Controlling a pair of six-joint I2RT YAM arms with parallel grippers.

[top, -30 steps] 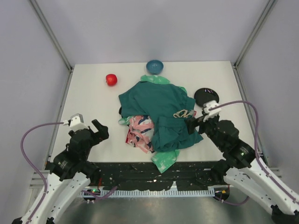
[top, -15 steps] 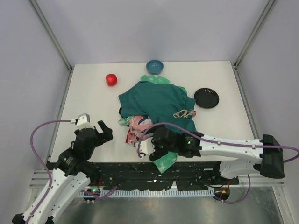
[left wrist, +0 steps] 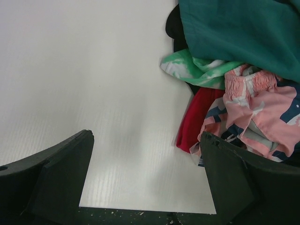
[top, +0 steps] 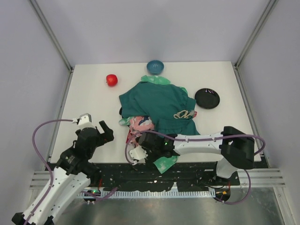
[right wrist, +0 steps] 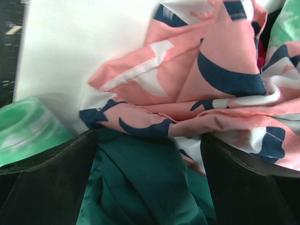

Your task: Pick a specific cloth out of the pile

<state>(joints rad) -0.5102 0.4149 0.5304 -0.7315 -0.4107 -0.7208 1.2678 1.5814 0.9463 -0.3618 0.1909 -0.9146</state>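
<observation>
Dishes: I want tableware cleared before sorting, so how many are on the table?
2: a blue bowl at the far edge, just beyond the pile, and a black plate right of the pile. Any under the pile would be hidden.

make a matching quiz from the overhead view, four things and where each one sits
Things
1. small red round object
2. blue round bowl
3. black round plate
4. large dark teal fabric garment

Places
a. draped on top of the pile of mixed cloths
b. far side, just beyond the pile
c. right of the pile, on its own
d. far left, apart from the pile

Pairs: 1-d, 2-b, 3-c, 4-a
</observation>
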